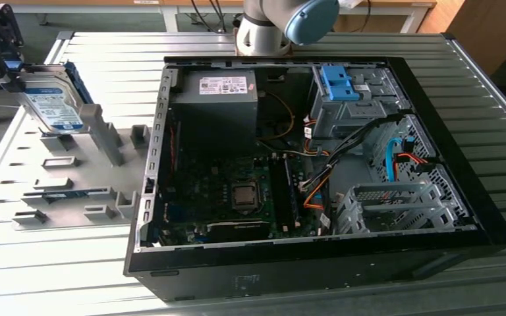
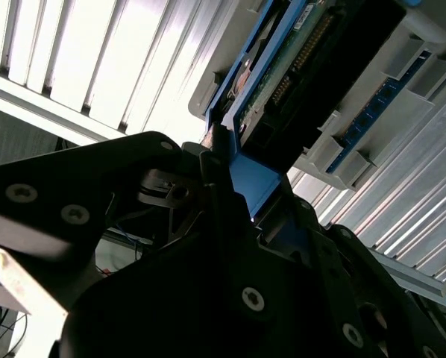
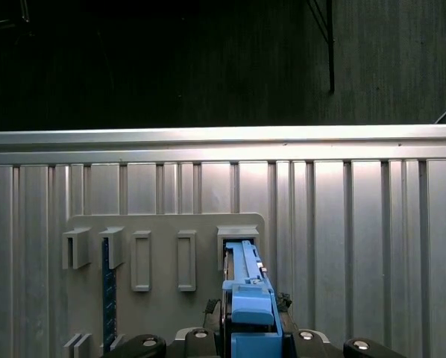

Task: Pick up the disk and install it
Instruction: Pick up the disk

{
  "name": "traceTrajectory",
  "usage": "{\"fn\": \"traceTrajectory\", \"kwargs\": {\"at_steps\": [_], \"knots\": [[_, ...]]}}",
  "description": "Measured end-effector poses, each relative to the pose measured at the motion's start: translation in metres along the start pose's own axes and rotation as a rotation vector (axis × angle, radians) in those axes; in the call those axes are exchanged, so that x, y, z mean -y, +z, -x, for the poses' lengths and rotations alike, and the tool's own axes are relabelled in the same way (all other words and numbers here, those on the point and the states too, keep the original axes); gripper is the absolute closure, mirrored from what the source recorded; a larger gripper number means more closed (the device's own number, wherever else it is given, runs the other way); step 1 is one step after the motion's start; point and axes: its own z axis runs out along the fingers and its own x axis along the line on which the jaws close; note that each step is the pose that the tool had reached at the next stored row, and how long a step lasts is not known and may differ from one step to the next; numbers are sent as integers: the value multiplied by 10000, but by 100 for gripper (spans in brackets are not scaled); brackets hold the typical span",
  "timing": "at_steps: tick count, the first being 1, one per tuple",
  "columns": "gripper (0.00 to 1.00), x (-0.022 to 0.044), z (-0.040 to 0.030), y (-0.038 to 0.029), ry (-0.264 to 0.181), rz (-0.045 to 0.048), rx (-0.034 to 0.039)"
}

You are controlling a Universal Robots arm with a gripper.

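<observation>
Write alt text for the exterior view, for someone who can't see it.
A black gripper clasps the disk, standing on edge at a grey slotted holder on the exterior view's left. Beside it an open computer case lies on a ribbed metal table.

I see gripper [image 1: 7,66] at exterior view's far left, black body tilted, jaws clamped on disk [image 1: 55,108] by its blue edge. Arm joint [image 1: 279,23], grey with blue cap, at top centre.

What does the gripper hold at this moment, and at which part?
The gripper holds the disk by the upper edge of its blue carrier bracket; the disk stands upright at the grey holder.
</observation>
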Motion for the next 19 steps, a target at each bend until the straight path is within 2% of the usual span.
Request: {"fn": "traceTrajectory", "kwargs": {"at_steps": [19], "knots": [[64, 0, 0, -7, 0, 0, 0]]}}
